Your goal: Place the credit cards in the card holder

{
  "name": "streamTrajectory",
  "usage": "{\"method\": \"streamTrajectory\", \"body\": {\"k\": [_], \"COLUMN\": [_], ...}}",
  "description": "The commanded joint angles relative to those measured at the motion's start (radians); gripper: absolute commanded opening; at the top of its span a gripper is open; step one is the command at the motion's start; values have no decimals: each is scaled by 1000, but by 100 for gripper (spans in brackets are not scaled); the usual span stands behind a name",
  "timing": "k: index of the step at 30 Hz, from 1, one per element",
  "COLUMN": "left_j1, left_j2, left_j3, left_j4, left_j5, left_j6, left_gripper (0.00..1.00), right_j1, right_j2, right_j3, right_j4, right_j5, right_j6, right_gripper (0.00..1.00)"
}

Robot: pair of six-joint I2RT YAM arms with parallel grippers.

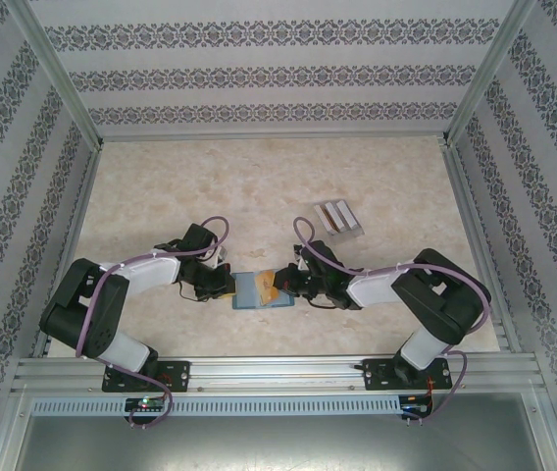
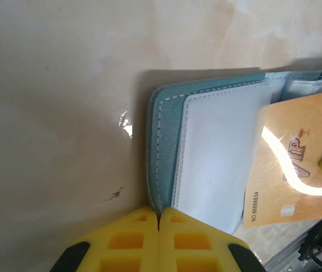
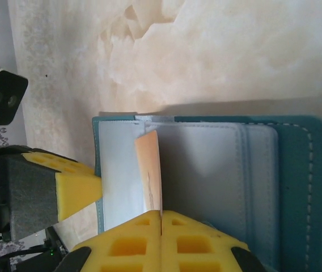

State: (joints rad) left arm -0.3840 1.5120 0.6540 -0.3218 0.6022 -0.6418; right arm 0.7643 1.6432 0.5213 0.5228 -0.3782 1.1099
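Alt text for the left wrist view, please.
An open teal-blue folding card holder lies on the pale marbled table, with an orange plastic VIP card over its pale inner pockets. The left gripper, yellow-fingered, is shut at the holder's near edge.

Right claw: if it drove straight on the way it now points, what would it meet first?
Likely the open card holder: the right claw, shut on an orange card, points across its pale inner pockets, so the card's tip would touch a sleeve first. Depth is unclear.

We read "VIP" in large slanted letters on the orange card (image 2: 280, 175). Toward seven o'clock on that same card, along its edge, we read "NO 88888834".
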Motion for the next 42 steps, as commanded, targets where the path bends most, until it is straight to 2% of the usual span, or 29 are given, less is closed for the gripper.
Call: {"method": "streamTrajectory", "body": {"k": [1, 13, 16, 25, 34, 42], "left_j1": [7, 8, 7, 8, 8, 7], "left_j2": [-2, 19, 20, 31, 21, 27], "left_j3": [-30, -42, -39, -33, -47, -56], "left_j4": [24, 64, 57, 45, 68, 101], "left_j5": [-1, 24, 24, 26, 27, 27], "left_j6": [-25, -48, -39, -33, -55, -78], "left_gripper": [5, 5, 5, 5, 4, 3], "right_j1": [17, 72, 72, 78, 118, 150], "right_j2": [27, 17, 9, -3, -56, -67], "right_j3": [-1, 0, 3, -12, -30, -21], "right_j4": [34, -1, -30, -24, -17, -61], "right_j5": [34, 111, 128, 191, 280, 286], "right_j6": [28, 35, 7, 7, 11, 25], "right_gripper": [3, 15, 14, 0, 2, 7]}}
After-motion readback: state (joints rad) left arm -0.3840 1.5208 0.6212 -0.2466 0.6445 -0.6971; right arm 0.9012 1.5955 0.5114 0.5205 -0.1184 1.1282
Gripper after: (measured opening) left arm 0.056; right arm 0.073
